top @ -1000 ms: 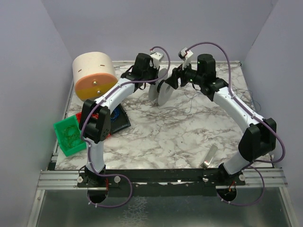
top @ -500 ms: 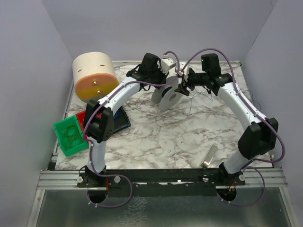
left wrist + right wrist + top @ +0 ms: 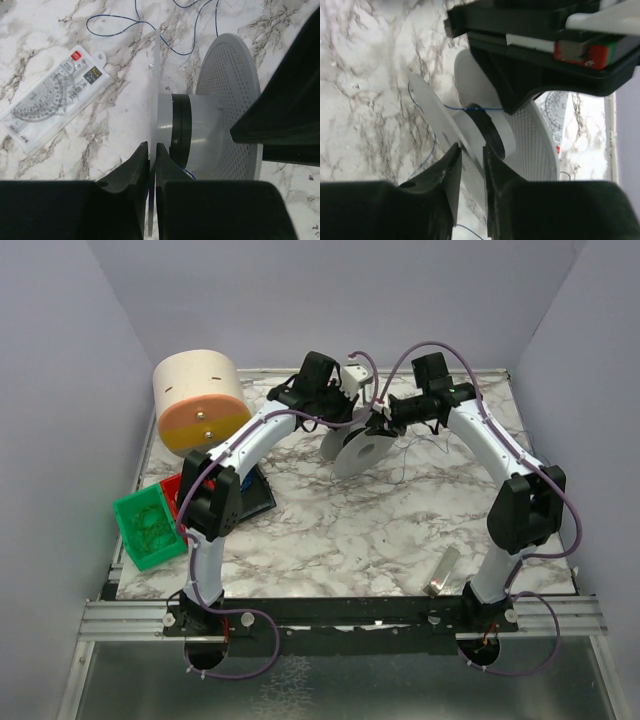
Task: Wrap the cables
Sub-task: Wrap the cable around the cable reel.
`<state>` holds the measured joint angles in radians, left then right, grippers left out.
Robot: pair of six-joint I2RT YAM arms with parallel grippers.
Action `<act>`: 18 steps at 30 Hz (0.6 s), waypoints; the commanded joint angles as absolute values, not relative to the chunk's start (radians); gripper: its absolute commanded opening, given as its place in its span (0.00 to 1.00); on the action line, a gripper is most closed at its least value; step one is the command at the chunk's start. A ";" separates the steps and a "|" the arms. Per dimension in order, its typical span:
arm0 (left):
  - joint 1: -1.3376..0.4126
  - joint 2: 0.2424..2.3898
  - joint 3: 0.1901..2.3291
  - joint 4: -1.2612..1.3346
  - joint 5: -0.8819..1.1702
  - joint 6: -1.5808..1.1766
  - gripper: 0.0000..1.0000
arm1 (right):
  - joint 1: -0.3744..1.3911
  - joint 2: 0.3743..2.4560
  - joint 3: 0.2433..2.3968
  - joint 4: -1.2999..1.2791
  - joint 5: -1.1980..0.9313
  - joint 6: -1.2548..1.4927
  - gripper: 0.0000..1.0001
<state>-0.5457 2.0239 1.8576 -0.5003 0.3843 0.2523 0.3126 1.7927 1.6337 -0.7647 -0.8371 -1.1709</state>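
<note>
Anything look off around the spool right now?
Yes: the wire mostly lies in loose loops on the table beyond the spool, with only a narrow dark band wound on the hub. The spool is tilted, pinched by one thin flange in the left gripper.

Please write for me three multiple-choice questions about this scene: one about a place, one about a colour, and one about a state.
1. Where does the green bin stand?
A. at the left edge of the table
B. at the back right corner
C. between the two grippers

2. What colour is the thin wire?
A. red
B. blue
C. yellow

3. How is the left gripper?
A. wide open
B. holding a protractor
C. shut on the flange of the spool

Answers: 1 A, the top view shows it there. 2 B, both wrist views show blue. 3 C, its fingers pinch the flange rim.
</note>
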 commanded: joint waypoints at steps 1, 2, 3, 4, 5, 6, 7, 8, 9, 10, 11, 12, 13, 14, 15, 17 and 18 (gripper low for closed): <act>-0.567 2.081 1.859 -0.644 0.422 0.244 0.15 | 0.319 1.834 1.627 -0.874 -0.870 -1.172 0.15; -0.565 2.080 1.862 -0.640 0.418 0.230 0.18 | 0.319 1.828 1.619 -0.863 -0.877 -1.169 0.09; -0.563 2.078 1.864 -0.634 0.417 0.215 0.22 | 0.319 1.820 1.607 -0.848 -0.885 -1.166 0.02; -0.558 2.073 1.864 -0.627 0.421 0.199 0.28 | 0.319 1.810 1.592 -0.831 -0.891 -1.160 0.01; -0.554 2.067 1.861 -0.615 0.420 0.180 0.32 | 0.320 1.800 1.578 -0.815 -0.895 -1.156 0.01; -0.550 2.060 1.855 -0.603 0.420 0.164 0.38 | 0.319 1.793 1.569 -0.803 -0.897 -1.151 0.01; -0.545 2.053 1.850 -0.593 0.422 0.149 0.43 | 0.320 1.789 1.563 -0.797 -0.898 -1.148 0.01; -0.539 2.046 1.846 -0.580 0.422 0.127 0.46 | 0.320 1.789 1.563 -0.799 -0.899 -1.149 0.01; -0.533 2.040 1.843 -0.569 0.426 0.111 0.49 | 0.320 1.791 1.567 -0.804 -0.899 -1.151 0.01; -0.526 2.032 1.840 -0.557 0.432 0.097 0.50 | 0.319 1.793 1.570 -0.812 -0.899 -1.155 0.01; -0.520 2.026 1.836 -0.546 0.440 0.085 0.51 | 0.320 1.797 1.573 -0.822 -0.898 -1.161 0.01; -0.515 2.020 1.833 -0.536 0.449 0.077 0.52 | 0.319 1.801 1.575 -0.832 -0.897 -1.164 0.01; -0.512 2.015 1.832 -0.528 0.454 0.069 0.52 | 0.319 1.805 1.577 -0.839 -0.894 -1.167 0.01; -0.510 2.012 1.832 -0.523 0.462 0.067 0.52 | 0.320 1.809 1.579 -0.842 -0.892 -1.167 0.01; -0.509 2.012 1.832 -0.521 0.471 0.066 0.51 | 0.318 1.813 1.581 -0.845 -0.891 -1.166 0.01; -0.509 2.014 1.828 -0.512 0.496 0.065 0.43 | 0.318 1.819 1.589 -0.849 -0.888 -1.161 0.01; -0.509 2.019 1.827 -0.511 0.508 0.063 0.37 | 0.318 1.823 1.593 -0.853 -0.888 -1.160 0.01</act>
